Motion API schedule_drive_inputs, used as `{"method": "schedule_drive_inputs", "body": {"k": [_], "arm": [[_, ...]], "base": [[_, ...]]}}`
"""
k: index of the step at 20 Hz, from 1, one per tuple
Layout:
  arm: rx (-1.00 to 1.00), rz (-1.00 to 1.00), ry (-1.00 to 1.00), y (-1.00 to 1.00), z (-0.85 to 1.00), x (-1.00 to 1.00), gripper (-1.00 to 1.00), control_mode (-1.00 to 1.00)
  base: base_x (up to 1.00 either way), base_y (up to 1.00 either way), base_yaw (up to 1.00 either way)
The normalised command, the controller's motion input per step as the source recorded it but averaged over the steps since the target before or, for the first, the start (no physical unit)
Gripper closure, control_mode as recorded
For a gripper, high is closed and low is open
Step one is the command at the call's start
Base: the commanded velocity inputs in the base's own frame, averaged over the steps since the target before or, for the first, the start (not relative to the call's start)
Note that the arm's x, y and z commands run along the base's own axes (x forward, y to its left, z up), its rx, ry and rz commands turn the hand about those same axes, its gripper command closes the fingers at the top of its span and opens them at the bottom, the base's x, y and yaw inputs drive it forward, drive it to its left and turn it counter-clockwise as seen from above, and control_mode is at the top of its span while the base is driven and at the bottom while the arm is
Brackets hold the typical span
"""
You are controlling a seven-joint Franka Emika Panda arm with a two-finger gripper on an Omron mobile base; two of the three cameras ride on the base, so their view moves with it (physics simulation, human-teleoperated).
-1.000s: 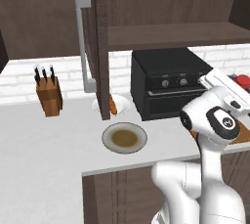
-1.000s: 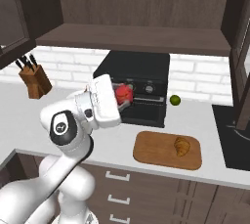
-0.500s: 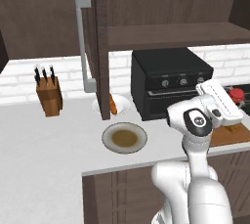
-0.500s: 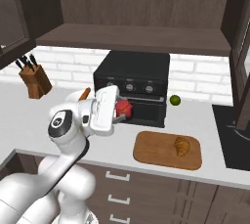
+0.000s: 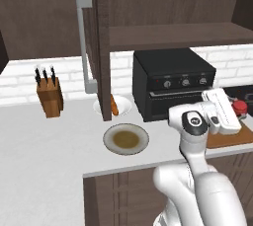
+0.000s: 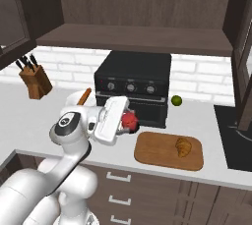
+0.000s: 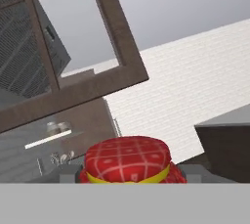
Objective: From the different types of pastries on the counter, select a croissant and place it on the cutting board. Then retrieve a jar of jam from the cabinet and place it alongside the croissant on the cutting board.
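Note:
My gripper is shut on the jar of jam, a small red jar held just above the counter at the left end of the cutting board. The jam's red checked lid sits low in the hand view, and the jar of jam peeks out past the hand in the left base view. The croissant lies on the right part of the board. The long narrow pastry rests on a white plate. The dark cabinet stands open above.
A black oven stands right behind the hand. A beige plate lies on the counter front left, a knife block further left. A green lime sits right of the oven. The open cabinet door hangs over the pastry plate.
The hand with the jam has dropped lower and moved right, from in front of the oven down to the left end of the cutting board.

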Motion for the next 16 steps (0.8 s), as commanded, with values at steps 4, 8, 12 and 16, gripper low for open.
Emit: {"method": "schedule_drive_inputs", "body": {"k": [4,8,12,16], "arm": [[0.0,-0.05,0.0,-0.54,-0.86,0.03,1.0,-1.0],[0.0,0.0,0.0,-0.48,-0.9,0.13,1.0,-1.0],[0.0,0.0,0.01,-0.34,-0.92,0.29,1.0,-1.0],[0.0,0.0,0.0,-0.21,-0.9,0.29,1.0,-1.0]], "base": [[0.0,0.0,0.0],[0.0,0.0,0.0],[0.0,0.0,0.0],[0.0,0.0,0.0]]}}
